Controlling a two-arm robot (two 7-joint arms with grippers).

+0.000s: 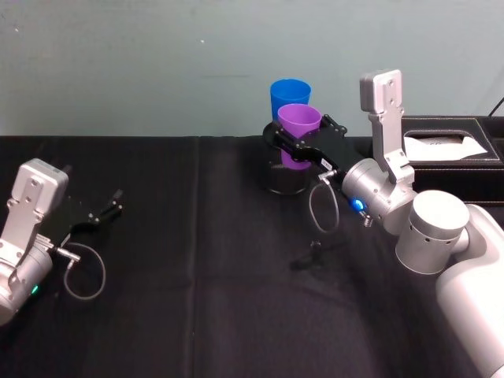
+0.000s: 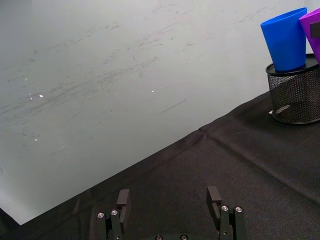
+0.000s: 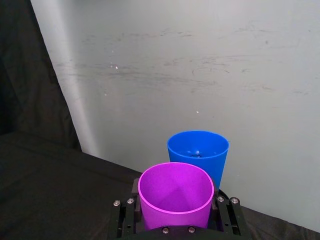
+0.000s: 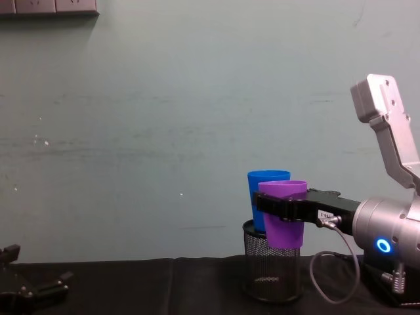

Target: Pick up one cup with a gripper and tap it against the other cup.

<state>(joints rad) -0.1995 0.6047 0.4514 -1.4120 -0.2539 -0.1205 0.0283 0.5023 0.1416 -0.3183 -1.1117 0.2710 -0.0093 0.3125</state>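
Observation:
My right gripper (image 1: 302,142) is shut on the purple cup (image 1: 299,120), held upright above the table at the back centre. The blue cup (image 1: 289,93) stands upright right behind it, its base on an upturned black mesh pen holder (image 1: 283,183). In the chest view the purple cup (image 4: 283,213) overlaps the blue cup (image 4: 265,180) and hangs in front of the holder's top; whether the cups touch I cannot tell. The right wrist view shows the purple cup (image 3: 175,200) between the fingers, with the blue cup (image 3: 198,152) just beyond. My left gripper (image 1: 110,207) rests open at the far left.
A black tissue box (image 1: 449,143) stands at the back right, beside my right arm. A pale wall runs close behind the table's back edge. Black cloth covers the table (image 1: 197,299).

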